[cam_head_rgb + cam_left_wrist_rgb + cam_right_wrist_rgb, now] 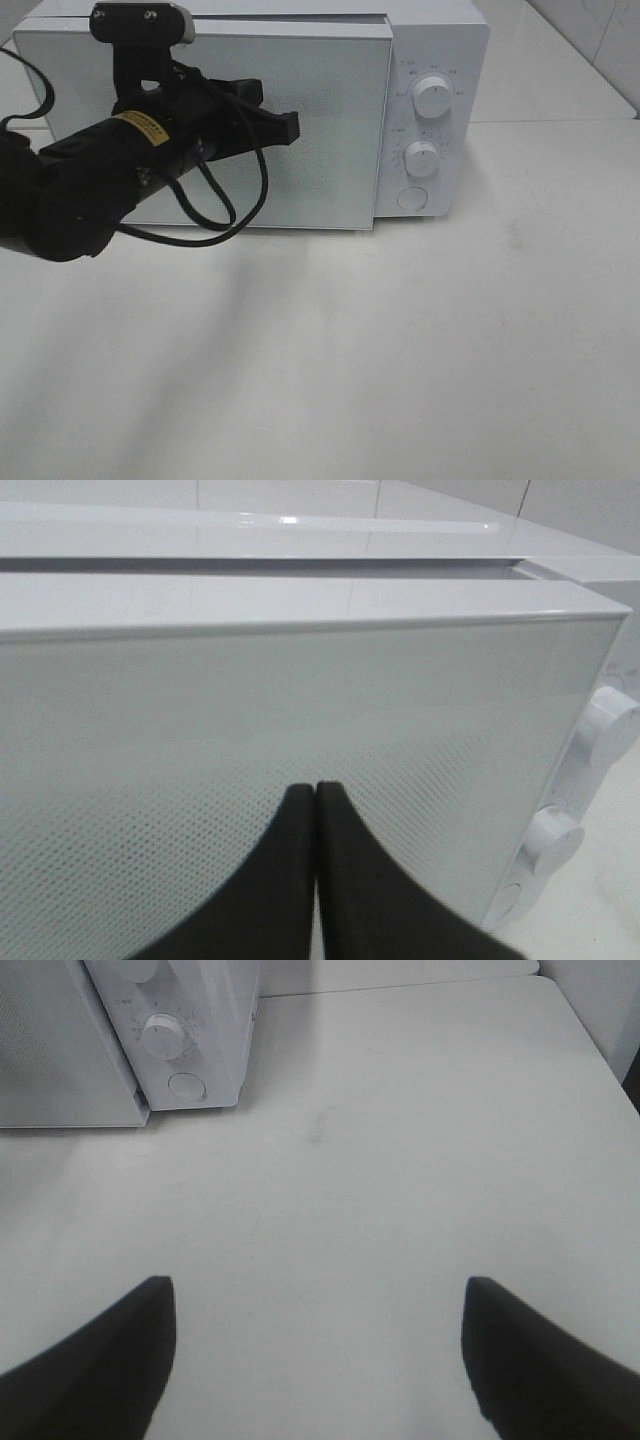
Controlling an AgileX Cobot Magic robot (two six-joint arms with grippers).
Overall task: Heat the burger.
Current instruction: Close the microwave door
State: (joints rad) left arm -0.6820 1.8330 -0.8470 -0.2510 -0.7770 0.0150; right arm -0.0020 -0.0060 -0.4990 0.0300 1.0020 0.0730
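Your left arm is black, with a yellow label, looping black cable, and grey camera housing showing two screws; its black claw tapers.

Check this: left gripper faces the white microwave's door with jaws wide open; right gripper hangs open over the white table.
Wrong: the left gripper facing the white microwave's door is shut, fingers pressed together, per the left wrist view. The right gripper hangs open over the white table.

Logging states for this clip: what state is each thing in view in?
Microwave door: nearly closed, a gap along its top edge.
Left end effector: shut, empty, at the door's front.
Right end effector: open, empty, over the table.
Burger: not in view.
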